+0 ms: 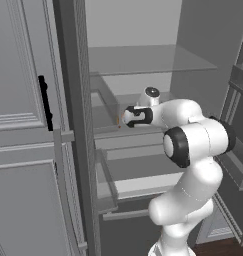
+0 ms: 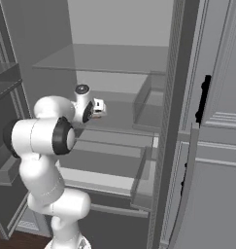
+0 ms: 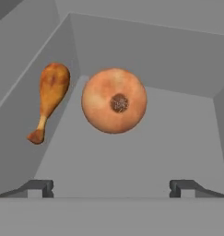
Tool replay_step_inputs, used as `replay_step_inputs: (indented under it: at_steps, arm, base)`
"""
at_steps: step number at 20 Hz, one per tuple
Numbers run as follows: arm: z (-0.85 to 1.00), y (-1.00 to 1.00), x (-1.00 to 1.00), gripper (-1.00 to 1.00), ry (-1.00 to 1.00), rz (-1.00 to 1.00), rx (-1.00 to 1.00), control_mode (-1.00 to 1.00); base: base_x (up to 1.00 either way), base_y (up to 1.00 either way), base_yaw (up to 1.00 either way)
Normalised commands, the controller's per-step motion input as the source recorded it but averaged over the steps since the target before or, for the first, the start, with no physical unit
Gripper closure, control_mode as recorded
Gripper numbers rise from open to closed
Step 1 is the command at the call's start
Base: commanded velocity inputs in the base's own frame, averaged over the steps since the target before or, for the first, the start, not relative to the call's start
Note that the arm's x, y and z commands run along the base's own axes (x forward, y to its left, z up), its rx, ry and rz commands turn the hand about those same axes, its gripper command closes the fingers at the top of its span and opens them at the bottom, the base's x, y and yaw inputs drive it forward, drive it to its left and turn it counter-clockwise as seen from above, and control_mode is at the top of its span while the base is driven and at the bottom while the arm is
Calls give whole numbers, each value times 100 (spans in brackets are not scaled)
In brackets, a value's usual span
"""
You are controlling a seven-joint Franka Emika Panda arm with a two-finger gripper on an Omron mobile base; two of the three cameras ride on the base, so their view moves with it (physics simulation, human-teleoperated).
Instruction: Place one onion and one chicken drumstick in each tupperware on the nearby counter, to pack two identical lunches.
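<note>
In the hand view a round orange-brown onion [image 3: 114,100] lies on the grey floor of a fridge bin, its dark root end facing me. To its left a slim orange chicken drumstick [image 3: 50,97] leans against the bin's side wall, thin end down. My gripper [image 3: 111,188] is open, its two dark fingertips [image 3: 39,186] wide apart just short of the onion, with nothing between them. The base views show the hand [image 1: 128,117] [image 2: 100,108] reaching into the open fridge at mid-shelf height. The tupperware and the counter are out of view.
The fridge door [image 1: 23,130] with its black handle [image 1: 44,102] stands open on the left, seen on the right in the other base view [image 2: 211,121]. Glass shelves [image 1: 143,62] lie above the hand and drawers [image 1: 138,175] below. Bin walls [image 3: 145,50] enclose the food closely.
</note>
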Motion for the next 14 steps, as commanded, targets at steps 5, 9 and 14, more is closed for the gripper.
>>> replay_step_inputs:
  at_steps: [5,9,14]
  arm:
    - [-18,18,67,-100,3,0,0,-100]
    - [-28,8,68,-100,0,0,0,-100]
    - [-45,0,55,-100,0,0,0,-100]
  base:
    - [0,0,0]
    - [0,0,0]
    - [0,0,0]
